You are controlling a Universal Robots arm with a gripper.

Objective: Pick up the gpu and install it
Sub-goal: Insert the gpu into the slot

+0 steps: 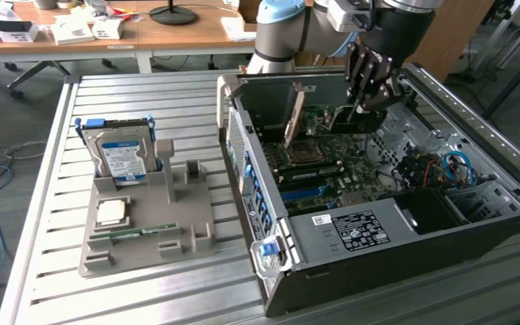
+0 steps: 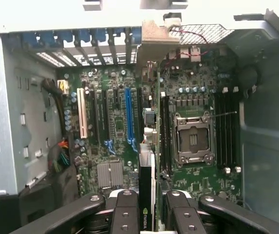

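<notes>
The gpu (image 1: 294, 118) stands on edge inside the open computer case (image 1: 242, 145), black, beside the processor socket (image 1: 307, 152). My gripper (image 1: 373, 105) reaches down into the case at the card's other end. In the wrist view the gpu (image 2: 148, 165) runs edge-on away from me, along the motherboard between the blue slot (image 2: 128, 114) and the socket (image 2: 194, 139). Its silver bracket (image 2: 155, 41) is still short of the case's rear wall. My gripper (image 2: 151, 214) has a black finger (image 2: 126, 214) on each side of the card's near end, shut on it.
A grey parts holder (image 1: 183, 203) lies on the slatted table at the exterior view's left. It carries a silver hard drive (image 1: 122, 152) with a blue label, a green memory stick (image 1: 133, 233) and a small chip (image 1: 113, 211). Cables (image 1: 454, 166) lie at the case's right end.
</notes>
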